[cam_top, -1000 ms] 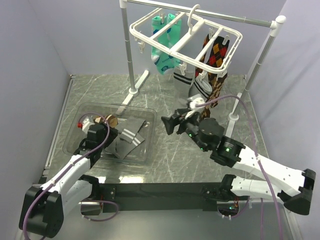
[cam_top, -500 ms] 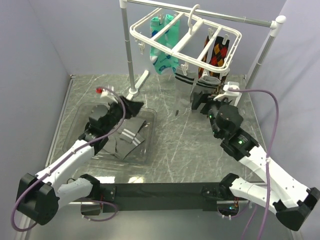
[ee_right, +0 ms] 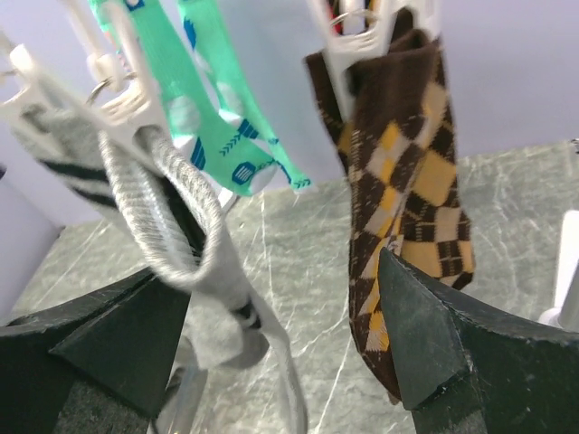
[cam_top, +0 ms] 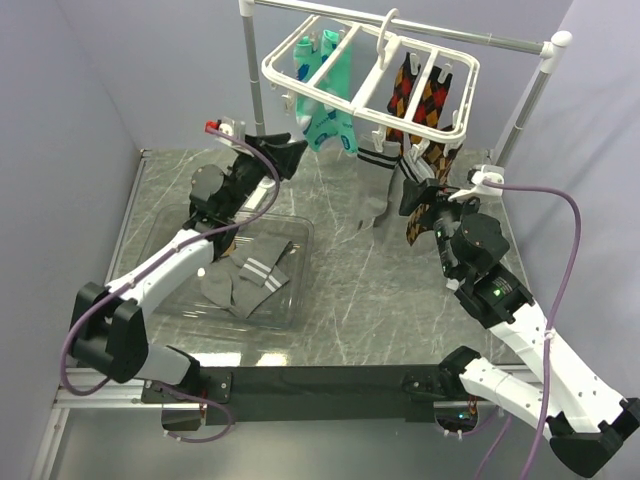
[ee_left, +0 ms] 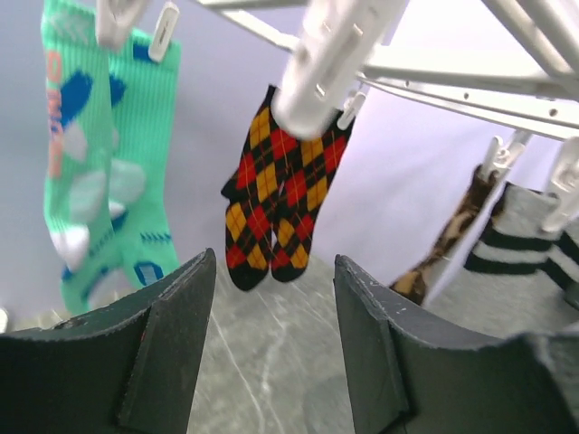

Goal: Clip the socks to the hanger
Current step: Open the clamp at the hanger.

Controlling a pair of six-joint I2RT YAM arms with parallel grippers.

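Socks (cam_top: 374, 190) in grey hang clipped to the hanger (cam_top: 372, 78) at upper centre; we see our left claw (cam_top: 293, 156) part open and right claw (cam_top: 413, 214) spread wide, empty.

Grey-green marbled worktop (cam_top: 340, 290), veined in white, running from the near edge back to the far wall. Carries a clear tray (cam_top: 304, 262) on the left half, toward the front, with grey socks (cam_top: 250, 282) lying flat inside. Bears the stand (cam_top: 266, 181) on two round feet: one at the back, just behind the tray's far corner, the other near the right edge. Holds a black bar (cam_top: 320, 382) along the near edge.
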